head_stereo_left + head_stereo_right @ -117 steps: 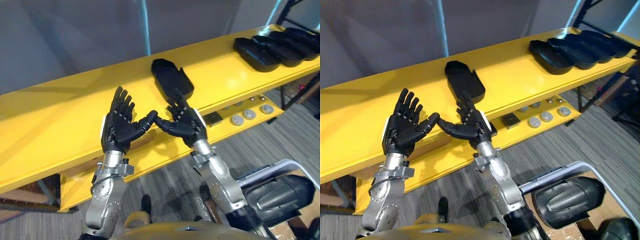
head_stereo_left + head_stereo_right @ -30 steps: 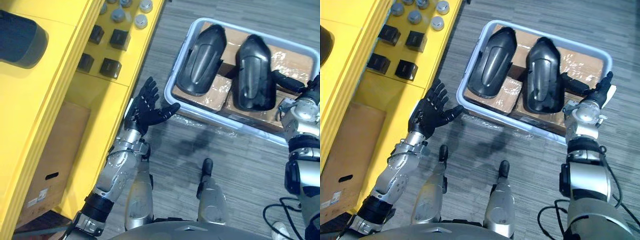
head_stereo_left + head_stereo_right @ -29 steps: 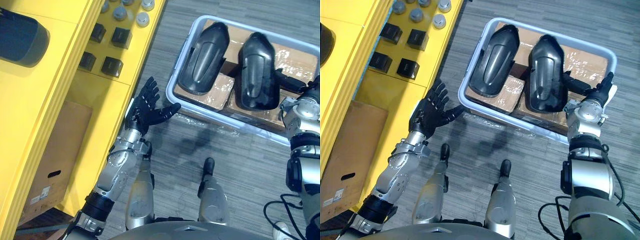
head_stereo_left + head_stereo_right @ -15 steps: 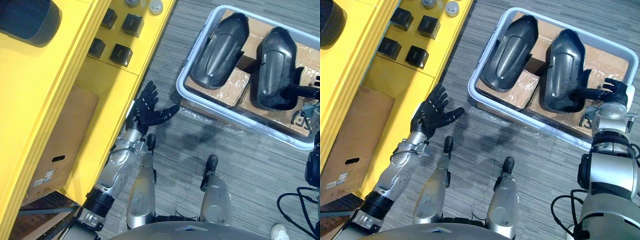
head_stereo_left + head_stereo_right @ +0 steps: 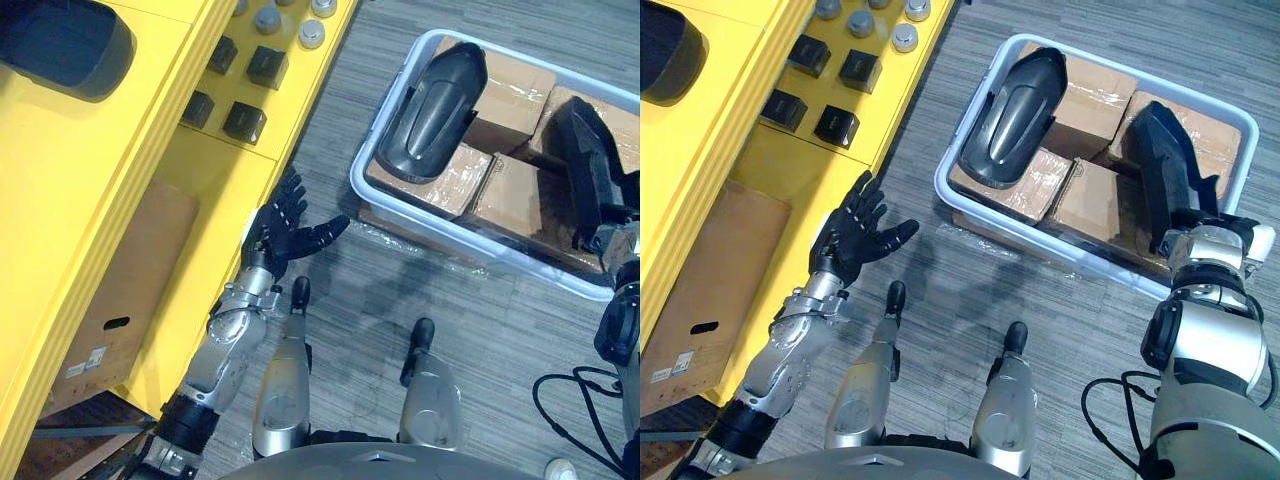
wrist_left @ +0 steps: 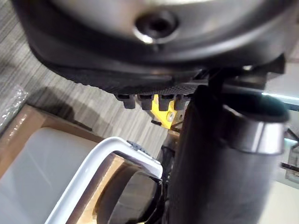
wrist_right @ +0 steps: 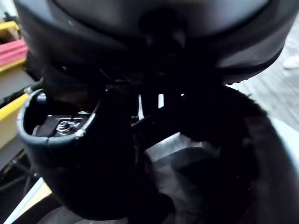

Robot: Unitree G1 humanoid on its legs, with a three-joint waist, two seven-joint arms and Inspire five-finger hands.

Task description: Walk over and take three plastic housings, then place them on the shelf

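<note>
A white bin (image 5: 356,178) on the floor holds cardboard boxes and two black plastic housings. The left housing (image 5: 1010,112) lies flat on the boxes. The right housing (image 5: 1162,170) stands tilted on its edge at the bin's right end. My right hand (image 7: 81,158) is shut on its near end, thumb and fingers curled over the rim. My left hand (image 5: 853,238) hangs open, fingers spread, beside the yellow shelf (image 5: 110,150) and holds nothing. Another black housing (image 5: 62,45) lies on the shelf's top board.
The shelf's lower board carries small black blocks (image 5: 835,125) and grey round parts (image 5: 904,38). A cardboard box (image 5: 115,290) sits under the shelf. Grey striped floor lies between the shelf and the bin.
My right hand has curled onto the right housing and tipped it from lying flat up onto its edge. The camera has shifted. The left hand stays open.
</note>
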